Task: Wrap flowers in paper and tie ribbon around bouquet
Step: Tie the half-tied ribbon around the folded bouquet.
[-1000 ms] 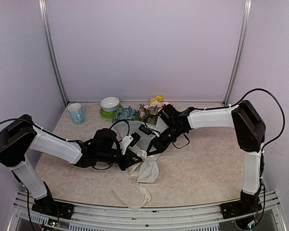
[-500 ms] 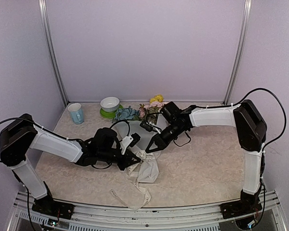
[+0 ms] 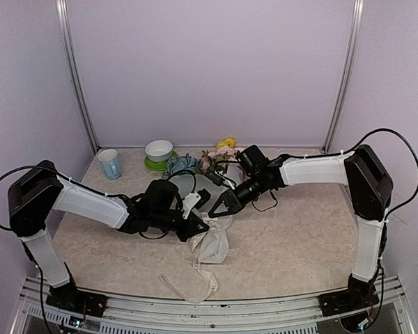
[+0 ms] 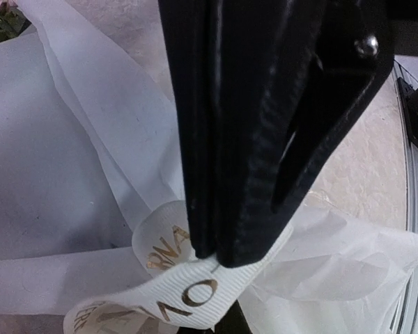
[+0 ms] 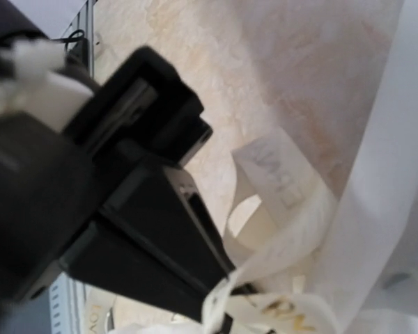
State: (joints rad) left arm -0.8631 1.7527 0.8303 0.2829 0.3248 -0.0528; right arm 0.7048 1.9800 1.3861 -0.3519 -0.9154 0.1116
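Cream-white fabric ribbon with gold printed lettering (image 4: 188, 296) appears to be looped round the gathered waist of the bouquet of pink, yellow and blue flowers in a cone of translucent white paper (image 3: 212, 243). The bouquet lies on the mottled beige counter (image 3: 299, 236), its blooms (image 3: 219, 158) at the far end and the flared paper tail nearer me. The left pincer (image 3: 199, 234) is clamped fully together on one strand right at that waist. The right pincer (image 3: 214, 209), just beyond it, is pinched tight on another strand. To my eye the knot is being drawn up. To do it well, I'd say the two should pull apart evenly and low along the counter, so the loop cinches without tearing the thin paper or dragging the bunch sideways. A slack tail of ribbon trails toward the near edge.
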